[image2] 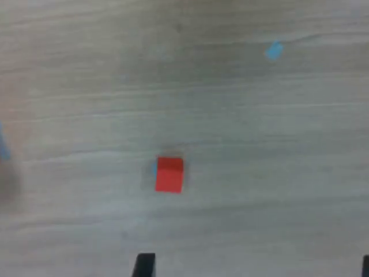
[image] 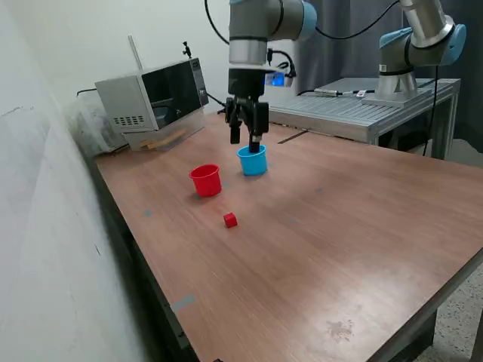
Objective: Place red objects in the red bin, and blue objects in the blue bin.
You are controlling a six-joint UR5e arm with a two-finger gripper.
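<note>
One small red cube (image: 230, 219) lies on the wooden table, nearer the front than both cups. It also shows in the wrist view (image2: 169, 174). The red cup (image: 205, 180) stands upright to the exterior view's left of the light blue cup (image: 253, 161). My gripper (image: 245, 140) hangs well above the table, its fingers spread and nothing between them. In the wrist view only the two fingertips (image2: 144, 265) show, far apart. No blue cubes and no second red cube are in view. The insides of the cups are only partly visible.
A microwave (image: 155, 98) stands at the back on the exterior view's left. A metal bench (image: 355, 113) with a second arm (image: 415, 45) is at the back right. A small blue mark (image2: 274, 50) is on the table surface.
</note>
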